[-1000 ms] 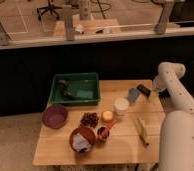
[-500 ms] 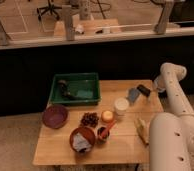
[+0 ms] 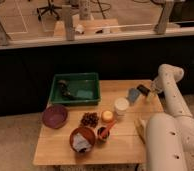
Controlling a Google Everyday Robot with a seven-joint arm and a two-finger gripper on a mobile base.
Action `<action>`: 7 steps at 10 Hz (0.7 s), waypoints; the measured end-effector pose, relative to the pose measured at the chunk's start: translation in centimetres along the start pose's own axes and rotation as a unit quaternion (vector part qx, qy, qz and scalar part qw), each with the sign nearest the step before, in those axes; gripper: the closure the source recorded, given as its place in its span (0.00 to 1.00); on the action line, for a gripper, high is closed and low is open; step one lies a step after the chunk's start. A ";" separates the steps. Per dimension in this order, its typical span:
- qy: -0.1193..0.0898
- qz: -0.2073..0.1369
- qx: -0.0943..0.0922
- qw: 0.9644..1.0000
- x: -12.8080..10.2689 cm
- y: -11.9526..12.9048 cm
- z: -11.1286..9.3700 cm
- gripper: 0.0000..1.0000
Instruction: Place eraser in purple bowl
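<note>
Gripper (image 3: 146, 92): right-centre of frame, at the eraser (image 3: 142, 89) by the desk's (image 3: 55, 148) right edge; grip cannot be told. Purple bowl (image 3: 55, 116): lower left, well apart. Step, likely: pickup. Next: long leftward carry.

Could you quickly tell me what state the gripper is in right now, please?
Gripper: at the right side of the table, beside the flat blue-grey piece; open or closed cannot be told.

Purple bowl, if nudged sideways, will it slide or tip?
Probably slides rather than tips: the purple bowl looks shallow and wide, sitting flat on the table. Likely light: it appears empty. The gripper is near the table's right edge.
</note>
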 end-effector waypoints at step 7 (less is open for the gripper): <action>-0.015 -0.027 0.012 0.999 -1.4 0.2 -2.0 0.93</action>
